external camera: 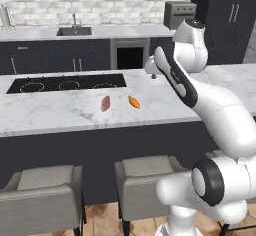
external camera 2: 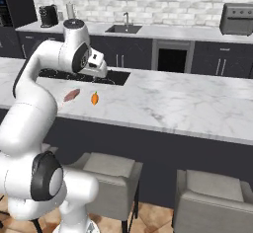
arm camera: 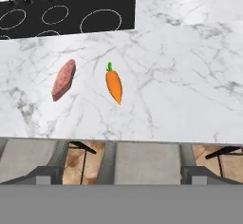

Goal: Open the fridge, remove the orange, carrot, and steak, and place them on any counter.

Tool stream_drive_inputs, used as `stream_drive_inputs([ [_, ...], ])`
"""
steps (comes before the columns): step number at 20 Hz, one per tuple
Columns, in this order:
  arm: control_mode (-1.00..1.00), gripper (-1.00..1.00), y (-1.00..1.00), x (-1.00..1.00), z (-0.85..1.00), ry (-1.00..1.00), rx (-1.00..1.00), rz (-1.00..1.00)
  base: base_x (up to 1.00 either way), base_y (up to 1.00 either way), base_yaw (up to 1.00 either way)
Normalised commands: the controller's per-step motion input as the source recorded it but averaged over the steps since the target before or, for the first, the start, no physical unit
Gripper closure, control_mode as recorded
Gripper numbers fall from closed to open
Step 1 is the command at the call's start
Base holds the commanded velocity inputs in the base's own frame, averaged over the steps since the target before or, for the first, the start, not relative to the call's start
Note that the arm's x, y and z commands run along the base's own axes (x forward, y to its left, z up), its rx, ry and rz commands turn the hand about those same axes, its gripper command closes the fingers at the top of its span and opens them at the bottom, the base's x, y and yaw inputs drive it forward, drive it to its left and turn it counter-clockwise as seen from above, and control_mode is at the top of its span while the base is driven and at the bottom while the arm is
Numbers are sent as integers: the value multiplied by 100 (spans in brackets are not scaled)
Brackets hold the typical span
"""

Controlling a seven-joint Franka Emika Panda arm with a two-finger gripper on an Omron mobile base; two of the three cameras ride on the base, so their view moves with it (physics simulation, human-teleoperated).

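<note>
1. The steak [arm camera: 63, 79] and carrot [arm camera: 114, 86] are seen lying apart on the white marble counter [arm camera: 180, 66], near the cooktop [arm camera: 71, 14].
2. The gripper [arm camera: 116, 178] is held wide, empty, above the stools [arm camera: 142, 163].
3. A coffee machine [external camera 2: 48, 16] is caught in the right base view.
4. No readable writing.

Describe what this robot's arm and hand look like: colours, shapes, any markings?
The arm is glossy white, built of thick rounded segments with dark grey rings and caps at the joints and a dark band along one link. No cables or markings show. The hand ends in two small dark grey fingers.
</note>
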Motion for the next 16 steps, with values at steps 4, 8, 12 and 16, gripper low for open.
stream_drive_inputs([
  [4, -100, -100, -28, -100, 71, -9, 1, -11, 0, 0, 0],
  [8, -100, -100, -16, -93, 15, -13, 0, -13, 0, 0, 0],
  [12, -100, -100, -3, -87, 7, -16, 0, -7, 0, 0, 0],
  [16, -100, -100, -1, -89, 6, -21, -2, 0, 0, 0, 0],
])
